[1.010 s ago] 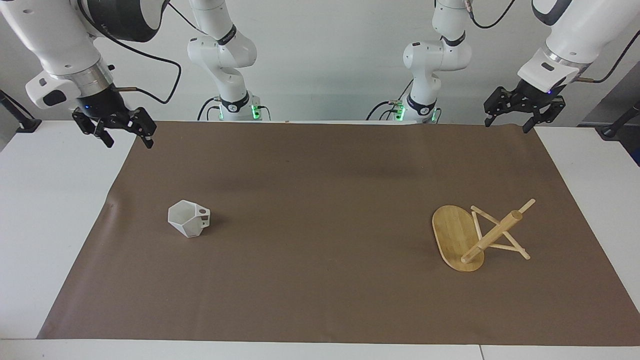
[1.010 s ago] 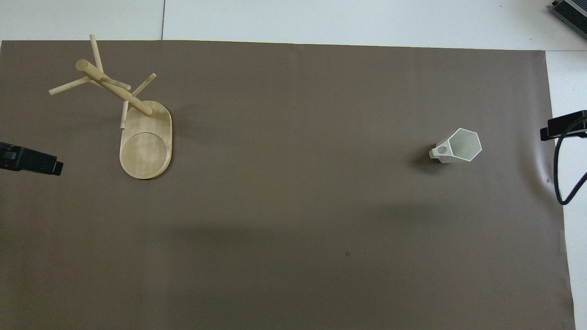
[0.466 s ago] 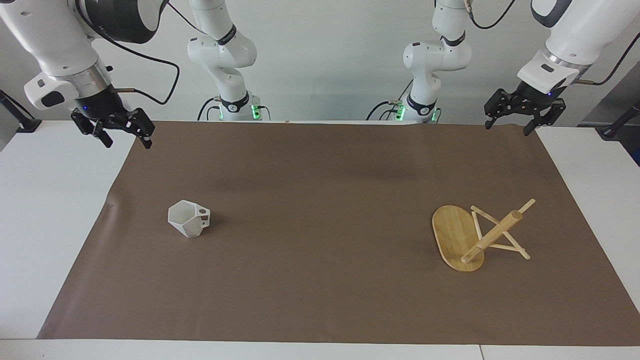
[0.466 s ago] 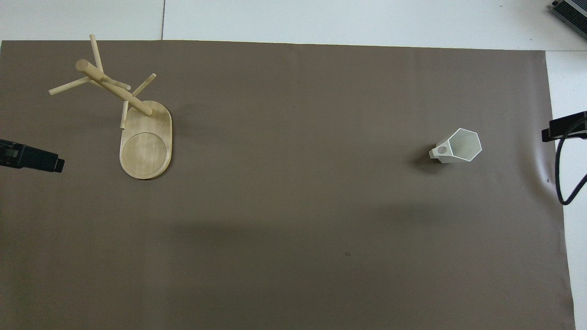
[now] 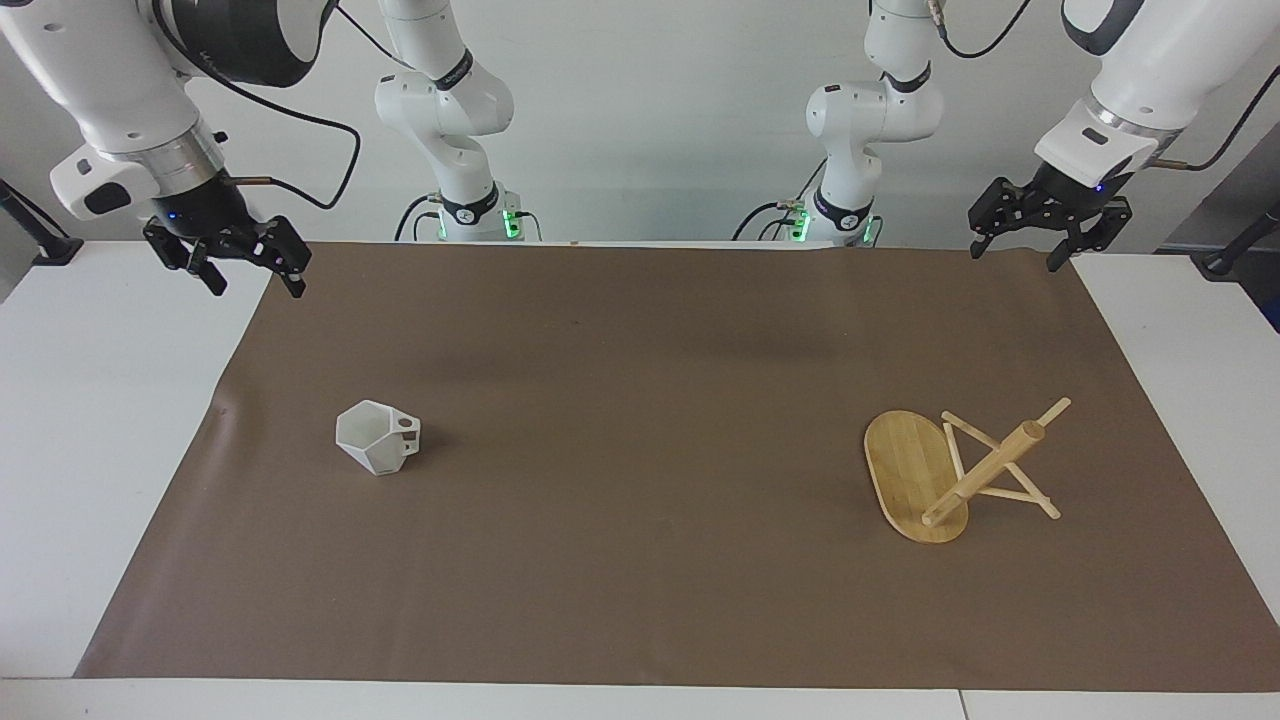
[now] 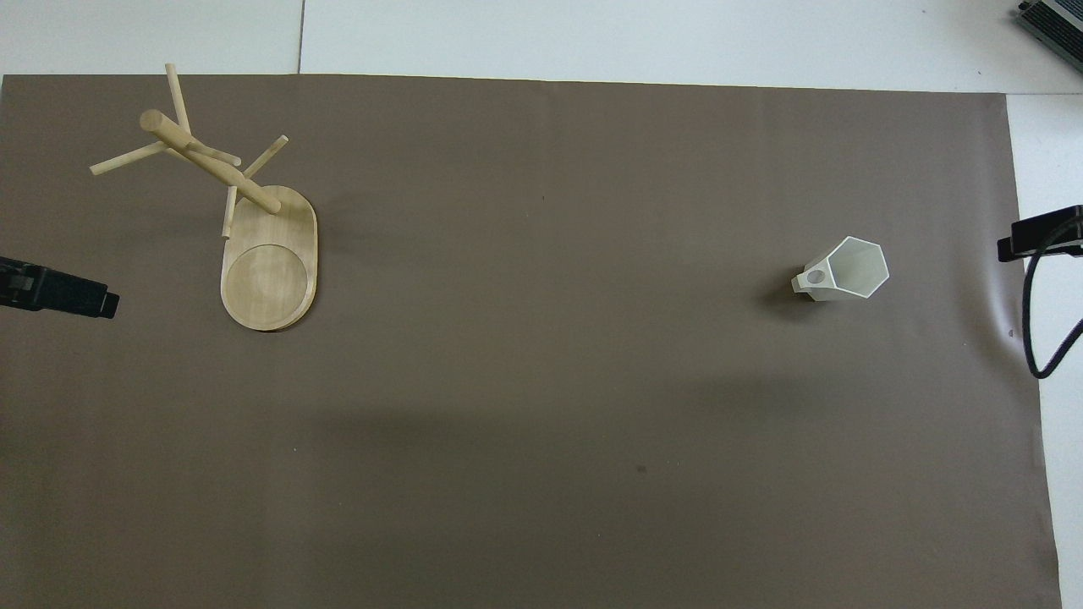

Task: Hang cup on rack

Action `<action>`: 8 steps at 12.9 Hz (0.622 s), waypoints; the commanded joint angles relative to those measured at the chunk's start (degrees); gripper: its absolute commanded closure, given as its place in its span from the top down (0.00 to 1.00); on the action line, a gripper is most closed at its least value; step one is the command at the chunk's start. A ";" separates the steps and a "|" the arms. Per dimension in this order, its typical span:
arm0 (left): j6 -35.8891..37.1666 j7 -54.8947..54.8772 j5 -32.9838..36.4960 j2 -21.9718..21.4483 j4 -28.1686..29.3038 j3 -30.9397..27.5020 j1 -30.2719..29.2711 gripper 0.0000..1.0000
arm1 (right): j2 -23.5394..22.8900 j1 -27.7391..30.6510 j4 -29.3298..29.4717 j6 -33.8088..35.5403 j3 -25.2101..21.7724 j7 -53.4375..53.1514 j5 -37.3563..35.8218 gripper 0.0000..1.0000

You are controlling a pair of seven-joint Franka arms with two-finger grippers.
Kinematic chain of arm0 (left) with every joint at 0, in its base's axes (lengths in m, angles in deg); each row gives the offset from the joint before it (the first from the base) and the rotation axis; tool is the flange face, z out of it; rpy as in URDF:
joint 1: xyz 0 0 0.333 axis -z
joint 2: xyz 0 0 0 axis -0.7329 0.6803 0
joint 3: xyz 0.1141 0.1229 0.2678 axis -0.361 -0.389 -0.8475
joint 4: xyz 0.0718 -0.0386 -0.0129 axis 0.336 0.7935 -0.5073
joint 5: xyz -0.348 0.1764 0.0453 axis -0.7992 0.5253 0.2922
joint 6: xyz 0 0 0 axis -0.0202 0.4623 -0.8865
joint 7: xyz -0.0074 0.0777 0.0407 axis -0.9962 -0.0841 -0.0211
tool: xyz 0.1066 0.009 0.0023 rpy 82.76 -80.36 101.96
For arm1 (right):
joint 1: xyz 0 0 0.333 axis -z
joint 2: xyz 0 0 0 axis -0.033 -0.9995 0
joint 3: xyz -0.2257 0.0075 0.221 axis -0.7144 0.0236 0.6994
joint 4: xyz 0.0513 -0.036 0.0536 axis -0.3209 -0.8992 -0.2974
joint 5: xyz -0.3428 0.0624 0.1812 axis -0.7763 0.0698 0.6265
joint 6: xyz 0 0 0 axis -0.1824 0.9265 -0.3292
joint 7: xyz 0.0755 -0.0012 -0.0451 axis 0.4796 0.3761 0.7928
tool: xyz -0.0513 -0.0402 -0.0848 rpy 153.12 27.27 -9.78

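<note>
- Across the facing view, very little has changed over the last second: the right gripper [image 5: 247, 272] has drifted only slightly and hangs with its fingers spread and empty over the mat's corner at the right arm's end of the table.
- Below that gripper, well apart from it, the white faceted cup [image 5: 378, 437] stands upright on the brown mat [image 5: 620, 420], exactly where it was, its blocky handle turned away from the gripper toward the middle of the mat.
- At the other end the left gripper [image 5: 1018, 251] is likewise spread and empty, above the mat's corner, barely shifted; the bamboo mug rack [image 5: 950, 475] stands well apart from it, unmoved, its post with its thin pegs.
- From the overhead view, only dark tips show: the left gripper [image 6: 59, 290] at the frame edge near the rack [image 6: 269, 262], the right gripper [image 6: 1039, 233] at the other edge near the cup [image 6: 850, 269].
- Both things lie where they were, far apart from each other.
- Judged from this, the task has not really begun: nothing is grasped, and the likely first step is for the right gripper to descend on the cup.
</note>
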State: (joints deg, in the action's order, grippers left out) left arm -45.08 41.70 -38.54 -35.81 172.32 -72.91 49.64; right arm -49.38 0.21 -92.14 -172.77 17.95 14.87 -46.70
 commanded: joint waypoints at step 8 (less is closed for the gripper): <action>-1.04 -0.77 1.21 -1.52 1.88 0.07 -0.05 1.00 | 0.60 0.36 -0.78 -0.14 0.40 0.98 -0.10 1.00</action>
State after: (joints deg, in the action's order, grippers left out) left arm -45.08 41.66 -38.54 -35.81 172.44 -72.91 49.64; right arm -49.38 0.21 -92.14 -172.77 18.02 14.87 -46.70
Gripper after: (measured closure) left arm 0.000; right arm 0.000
